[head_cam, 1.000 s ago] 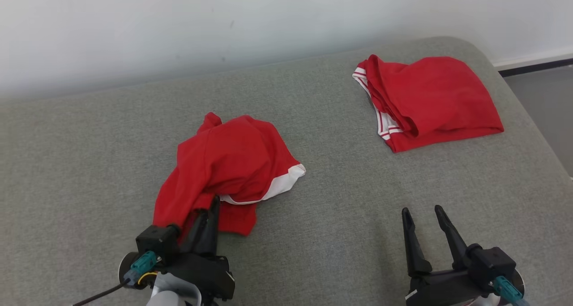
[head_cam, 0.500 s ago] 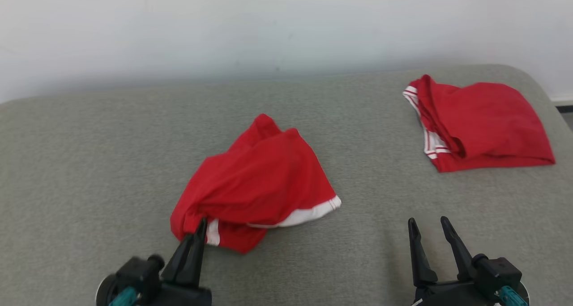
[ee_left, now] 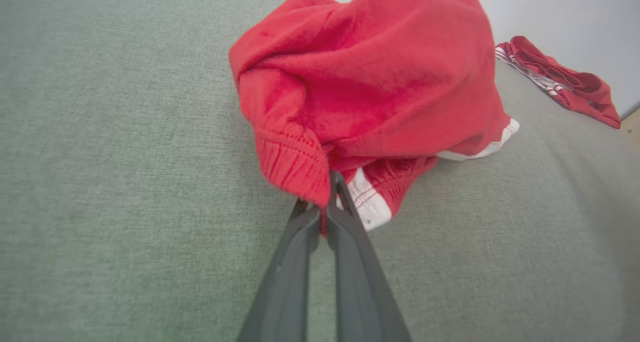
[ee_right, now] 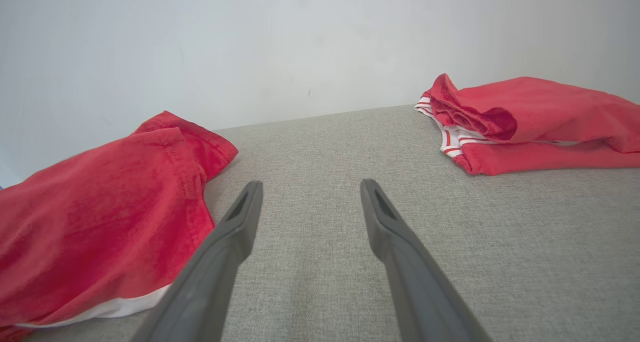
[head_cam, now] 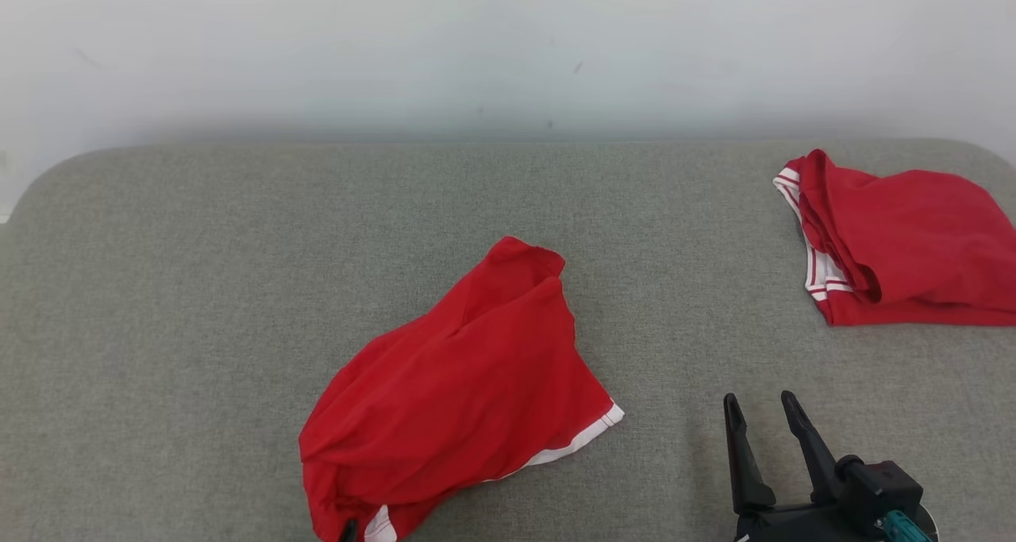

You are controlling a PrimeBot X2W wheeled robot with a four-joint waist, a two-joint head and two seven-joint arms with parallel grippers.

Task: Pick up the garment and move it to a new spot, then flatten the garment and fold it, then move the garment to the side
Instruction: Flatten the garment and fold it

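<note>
While the head camera is no longer aiming where it was 1 second ago, so that the whole scene is sitting shifted in that view, the garment (head_cam: pixel 468 383) itself is showing a real change. The crumpled heap of before is now lying drawn out into a longer, flatter shape. Its gripped end is sitting at the very bottom edge of the head view, where the left gripper's body was showing before and a dark fingertip is peeking out now. In the left wrist view, the left gripper (ee_left: pixel 322 197) is clamping its 2 fingers tight together on the garment's ribbed red edge, next to a white band. The right gripper (head_cam: pixel 758 401) is holding nothing, its 2 fingers standing spread apart as before, over bare grey cushion (head_cam: pixel 198 288) to the right of the garment.

The garment is lying on the cushion's front middle. Its long axis is running diagonally in the head view, from the gripped lower-left end to a narrower end pointing up and right, toward the white wall (head_cam: pixel 476 50). Its white-trimmed hem is facing lower right. A 2nd red garment (head_cam: pixel 905 240) is lying well apart at the far right.
</note>
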